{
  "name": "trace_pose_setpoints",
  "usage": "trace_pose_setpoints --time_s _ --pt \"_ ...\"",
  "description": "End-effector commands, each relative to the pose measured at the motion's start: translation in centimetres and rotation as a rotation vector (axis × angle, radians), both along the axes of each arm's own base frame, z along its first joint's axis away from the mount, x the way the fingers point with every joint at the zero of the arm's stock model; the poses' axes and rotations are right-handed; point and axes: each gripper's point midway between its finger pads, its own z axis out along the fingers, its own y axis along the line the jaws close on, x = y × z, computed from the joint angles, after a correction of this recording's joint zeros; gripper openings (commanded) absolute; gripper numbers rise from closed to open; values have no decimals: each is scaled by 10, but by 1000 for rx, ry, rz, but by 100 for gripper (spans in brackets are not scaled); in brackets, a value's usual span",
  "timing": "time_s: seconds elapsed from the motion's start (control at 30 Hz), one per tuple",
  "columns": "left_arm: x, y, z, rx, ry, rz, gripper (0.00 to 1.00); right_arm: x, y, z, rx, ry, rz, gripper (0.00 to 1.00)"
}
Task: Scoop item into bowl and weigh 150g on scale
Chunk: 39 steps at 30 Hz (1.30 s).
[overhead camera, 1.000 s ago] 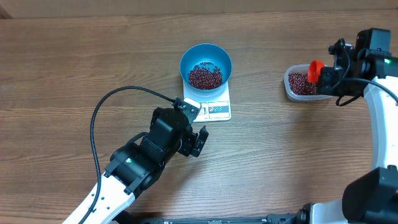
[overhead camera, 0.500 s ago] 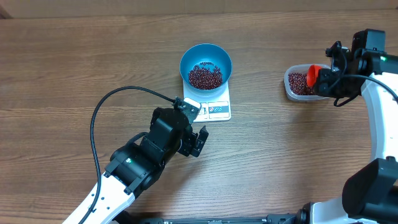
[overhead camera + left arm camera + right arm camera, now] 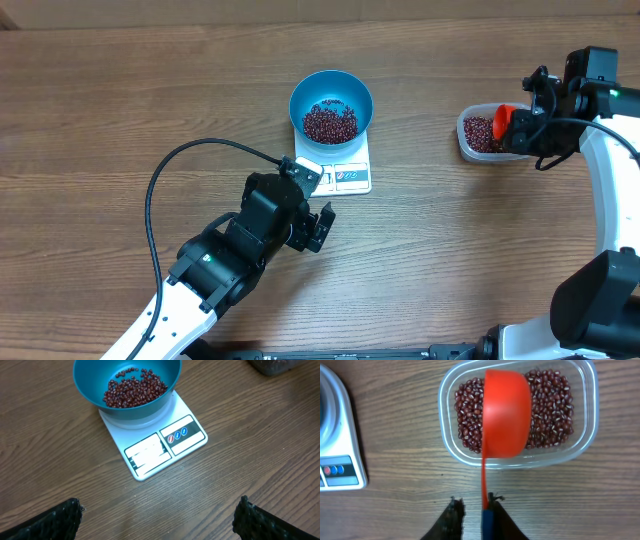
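The left gripper (image 3: 318, 228) hangs over the near middle of the table with its jaws spread wide and nothing in them. Just beyond it, halfway across the table, the blue bowl (image 3: 87, 380) sits on the white scale (image 3: 194, 444) with a heap of red beans (image 3: 134, 391) in its bottom. The display (image 3: 146, 454) is washed out, so the weight can't be read.

Near the right edge stands the clear tub (image 3: 446, 425), with plenty of beans left in it. The orange scoop (image 3: 506, 415) is tipped on its side over it, handle pointing at the right gripper (image 3: 474, 507). Those jaws stand narrowly apart around the handle, with a gap on one side, so it looks loose, not clamped.

I'd judge this a pause between scoops. Next comes reading the scale, then regripping the handle if more beans are needed. Nothing stands between tub and bowl.
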Motion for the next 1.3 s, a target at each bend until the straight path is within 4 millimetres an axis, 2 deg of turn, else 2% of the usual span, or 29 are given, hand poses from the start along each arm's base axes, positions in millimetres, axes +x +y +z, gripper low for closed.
trace_pose_setpoints --time_s 0.0,0.13,0.23,0.43,0.5,0.57,0.63,0.9,0.97,1.03,1.17,1.27 --pt "0 -1 -3 8 6 -15 100 2 1 -3 9 1 1 24" --pt "0 -1 -3 8 6 -15 100 3 1 -3 8 -3 1 25" --pt "0 -1 -3 8 6 -15 100 3 1 -3 8 -4 1 33" --pt "0 -1 -3 8 6 -15 100 3 1 -3 8 -3 1 33" --pt "0 -1 -3 8 6 -15 100 2 1 -3 10 1 2 26" --pt "0 -1 -3 8 6 -15 100 1 2 -3 13 3 2 7" --pt "0 -1 -3 8 6 -15 100 1 2 -3 14 4 2 4" --pt "0 -1 -3 8 6 -15 100 -2 3 -4 17 17 2 17" --pt "0 -1 -3 8 6 -15 100 -2 3 -4 18 18 -1 25" --pt "0 -1 -3 8 6 -15 99 -2 3 -4 21 19 -12 25" --pt "0 -1 -3 8 6 -15 100 -2 3 -4 21 19 -12 5" --pt "0 -1 -3 8 6 -15 100 -2 3 -4 20 18 -12 4"
